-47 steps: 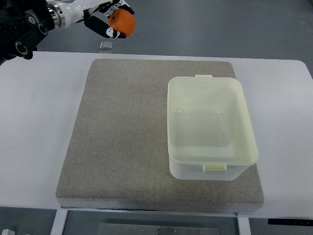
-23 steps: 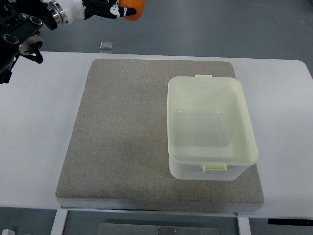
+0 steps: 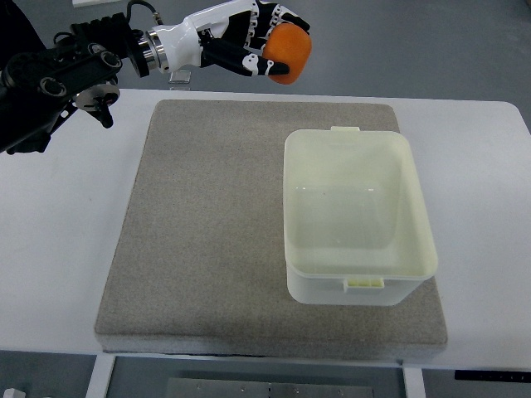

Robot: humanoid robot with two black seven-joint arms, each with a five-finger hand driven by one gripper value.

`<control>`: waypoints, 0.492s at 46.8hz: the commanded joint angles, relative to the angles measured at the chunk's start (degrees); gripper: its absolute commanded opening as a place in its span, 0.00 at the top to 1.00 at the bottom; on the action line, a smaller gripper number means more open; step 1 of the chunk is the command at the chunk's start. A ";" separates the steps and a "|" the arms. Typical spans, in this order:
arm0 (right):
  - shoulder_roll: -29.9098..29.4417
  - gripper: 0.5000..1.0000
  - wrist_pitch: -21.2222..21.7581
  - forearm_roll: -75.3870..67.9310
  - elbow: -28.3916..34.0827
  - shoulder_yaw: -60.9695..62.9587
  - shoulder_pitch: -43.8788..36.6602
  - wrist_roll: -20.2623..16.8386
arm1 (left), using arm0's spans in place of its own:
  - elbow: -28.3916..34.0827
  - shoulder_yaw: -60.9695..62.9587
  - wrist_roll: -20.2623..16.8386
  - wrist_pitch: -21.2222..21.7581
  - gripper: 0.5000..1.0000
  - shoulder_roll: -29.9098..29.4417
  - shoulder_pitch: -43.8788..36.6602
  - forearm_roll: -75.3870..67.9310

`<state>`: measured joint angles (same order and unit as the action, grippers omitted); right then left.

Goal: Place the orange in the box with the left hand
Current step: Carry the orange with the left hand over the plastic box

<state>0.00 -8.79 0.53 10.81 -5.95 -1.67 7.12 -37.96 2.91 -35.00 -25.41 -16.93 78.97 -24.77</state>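
Observation:
My left hand (image 3: 264,46) reaches in from the upper left, white with black finger segments, its fingers curled around an orange (image 3: 288,53). It holds the fruit in the air above the far edge of the grey mat (image 3: 207,224), up and to the left of the box. The box (image 3: 357,214) is a pale yellow translucent plastic tub, open and empty, on the right half of the mat. The right hand does not show.
The grey mat lies on a white table (image 3: 58,249). A small grey square object (image 3: 180,77) sits at the table's far edge, under the left forearm (image 3: 91,66).
The left hand has carried the orange to the right and a little down, from near the top edge towards the box. Box and mat have not moved.

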 commanded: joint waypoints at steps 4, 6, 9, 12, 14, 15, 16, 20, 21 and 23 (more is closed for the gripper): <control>0.00 0.14 0.00 0.00 0.00 -0.03 0.00 0.00 | -5.37 -0.01 0.00 2.64 1.00 0.84 0.05 -0.55; 0.00 0.14 0.00 0.00 0.00 -0.03 0.00 0.00 | -6.33 -0.01 0.00 3.26 1.00 1.11 0.05 -0.98; 0.00 0.14 0.00 0.00 0.00 -0.03 0.00 0.00 | -7.56 -0.09 0.00 4.14 1.00 1.72 -0.04 -2.39; 0.00 0.14 0.00 0.00 0.00 0.06 0.00 0.00 | -8.45 -0.18 0.00 5.10 1.00 2.60 -0.39 -3.97; 0.00 0.14 0.00 0.00 0.00 -0.03 0.00 0.00 | -8.54 -0.18 0.00 5.63 1.00 3.57 -0.48 -4.85; 0.00 0.14 0.00 0.00 0.00 -0.03 0.00 0.00 | -8.54 -0.18 0.00 5.72 1.00 4.01 -0.57 -5.20; 0.00 0.14 0.00 0.00 0.00 0.06 0.00 0.00 | -8.54 -0.18 0.00 5.72 1.00 4.36 -0.66 -5.47; 0.00 0.14 0.00 0.00 0.00 -0.03 0.00 0.00 | -8.62 -0.09 0.00 5.81 1.00 5.06 -0.83 -7.13; 0.00 0.14 0.00 0.00 0.00 -0.03 0.00 0.00 | -8.62 -0.09 0.00 5.90 1.00 5.24 -0.92 -7.83; 0.00 0.14 0.00 0.00 0.00 0.06 0.00 0.00 | -8.62 -0.09 0.00 5.90 1.00 5.68 -1.27 -9.42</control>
<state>0.00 -8.79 0.52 10.81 -5.96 -1.66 7.11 -46.58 2.72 -35.00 -19.57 -11.86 78.12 -31.95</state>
